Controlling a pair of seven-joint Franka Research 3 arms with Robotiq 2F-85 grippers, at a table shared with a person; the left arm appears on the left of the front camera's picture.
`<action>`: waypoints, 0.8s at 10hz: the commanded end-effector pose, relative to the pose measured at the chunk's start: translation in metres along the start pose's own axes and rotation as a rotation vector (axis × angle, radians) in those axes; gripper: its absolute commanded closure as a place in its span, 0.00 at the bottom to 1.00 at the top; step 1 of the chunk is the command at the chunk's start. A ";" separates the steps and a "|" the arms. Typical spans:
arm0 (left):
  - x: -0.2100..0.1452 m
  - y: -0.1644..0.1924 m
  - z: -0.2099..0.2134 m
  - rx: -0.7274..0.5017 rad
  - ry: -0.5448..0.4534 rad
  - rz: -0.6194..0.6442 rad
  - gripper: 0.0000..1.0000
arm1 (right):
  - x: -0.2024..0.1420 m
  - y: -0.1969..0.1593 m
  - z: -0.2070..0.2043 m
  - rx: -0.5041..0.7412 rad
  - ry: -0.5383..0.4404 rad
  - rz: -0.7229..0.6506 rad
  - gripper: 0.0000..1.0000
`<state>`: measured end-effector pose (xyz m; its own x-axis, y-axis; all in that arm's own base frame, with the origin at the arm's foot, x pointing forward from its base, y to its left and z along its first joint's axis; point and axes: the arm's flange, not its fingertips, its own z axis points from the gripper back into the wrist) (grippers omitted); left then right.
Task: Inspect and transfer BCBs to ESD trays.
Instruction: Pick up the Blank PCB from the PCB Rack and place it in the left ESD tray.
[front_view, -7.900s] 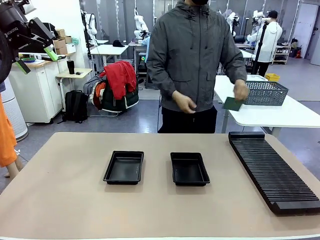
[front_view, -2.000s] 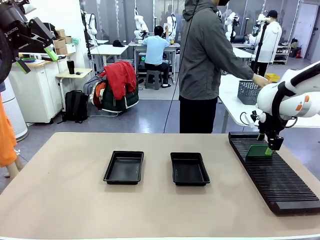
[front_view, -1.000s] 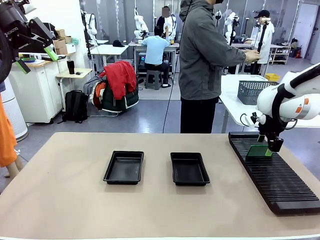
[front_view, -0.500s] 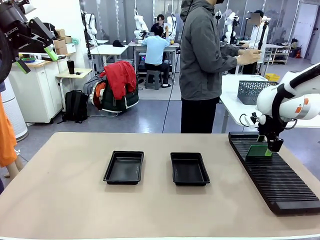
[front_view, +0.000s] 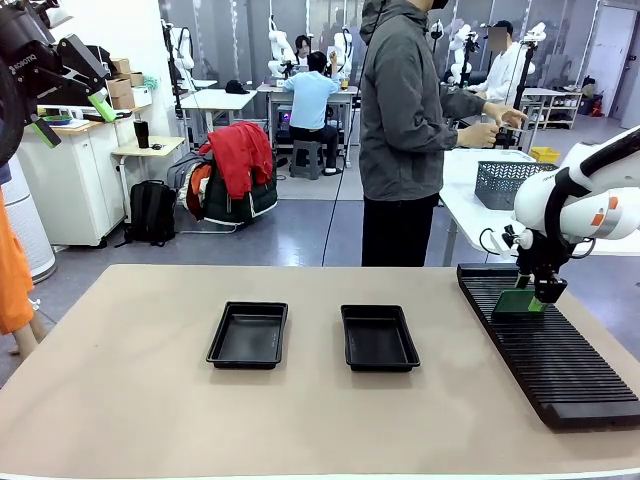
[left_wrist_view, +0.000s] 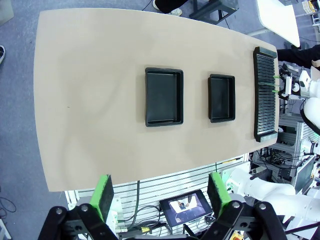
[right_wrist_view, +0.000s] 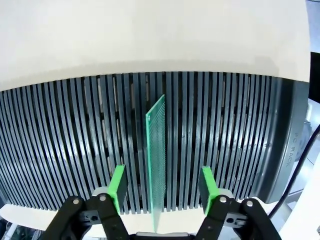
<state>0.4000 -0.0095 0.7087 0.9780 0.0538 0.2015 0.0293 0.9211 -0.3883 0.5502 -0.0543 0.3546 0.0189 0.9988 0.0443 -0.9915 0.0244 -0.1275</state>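
Right wrist view, nearest first: the right gripper (right_wrist_view: 162, 174) hangs over a black slotted rack (right_wrist_view: 75, 135). Its green-padded fingers (right_wrist_view: 118, 184) are spread to either side of a BCB (right_wrist_view: 157, 150), with a clear gap on each side, so neither pad touches the board. The thin green board stands upright on its edge in one slot of the rack and is seen edge-on between the fingers. Left wrist view: the left gripper (left_wrist_view: 160, 177) is held high above the tan table (left_wrist_view: 90, 75), looking down on it at a slant, fingers wide apart. Below it the two ESD trays (left_wrist_view: 147, 97) lie side by side near the table's middle, apart from each other and well apart from the rack along the table's right side. Front view: the trays sit flat, long sides parallel. The board stands toward the far end of the rack, with the right gripper pointing down directly over it. Beyond the table's far edge a person (front_view: 400, 120) in a grey jacket stands turned to the picture's right, hands raised in front. A grey mesh basket (front_view: 515, 185) rests on a white table (front_view: 560, 235) just behind the rack.
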 end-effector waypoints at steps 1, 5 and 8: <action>0.000 0.001 0.000 -0.002 0.000 0.002 0.00 | -0.004 0.003 -0.003 -0.030 -0.001 0.015 0.37; 0.000 0.001 0.000 -0.002 0.000 0.002 0.00 | -0.008 0.006 -0.004 -0.034 -0.015 0.021 0.63; 0.000 0.001 0.000 -0.002 0.000 0.002 0.00 | -0.007 0.004 -0.005 -0.031 -0.025 0.027 0.83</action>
<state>0.4000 -0.0095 0.7087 0.9780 0.0538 0.2015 0.0293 0.9211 -0.3883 0.5494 -0.0593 0.3538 0.0184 0.9989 0.0442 -0.9910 0.0241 -0.1318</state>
